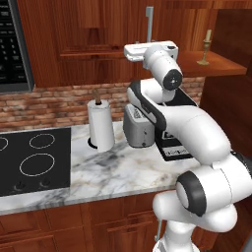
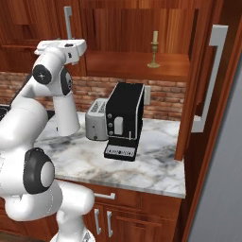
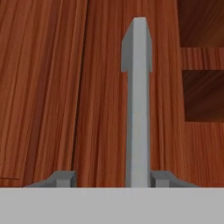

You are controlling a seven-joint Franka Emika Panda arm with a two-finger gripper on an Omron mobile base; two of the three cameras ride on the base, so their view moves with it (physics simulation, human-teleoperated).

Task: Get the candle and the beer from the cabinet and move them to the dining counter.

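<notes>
The candle (image 1: 206,47) (image 2: 154,47), cream in a brass holder, stands on the inner shelf (image 2: 137,66) of the cabinet (image 1: 88,29), whose right door (image 2: 212,94) hangs open. My gripper (image 1: 149,45) (image 2: 69,42) (image 3: 113,179) is up against the shut left door, far left of the candle. Its fingertips (image 3: 65,178) straddle the vertical silver bar handle (image 3: 138,100) (image 1: 149,22) (image 2: 68,21). The right tip is close to the bar and the left one stands well off it, so the gripper is open. The beer is hidden and the dining counter is out of view.
On the marble counter (image 1: 123,167) below stand a paper towel roll (image 1: 101,125), a toaster (image 2: 97,120) and a black coffee machine (image 2: 124,120). A black stovetop (image 1: 32,160) lies at the left, with a brick backsplash behind. The open door juts out at the right.
</notes>
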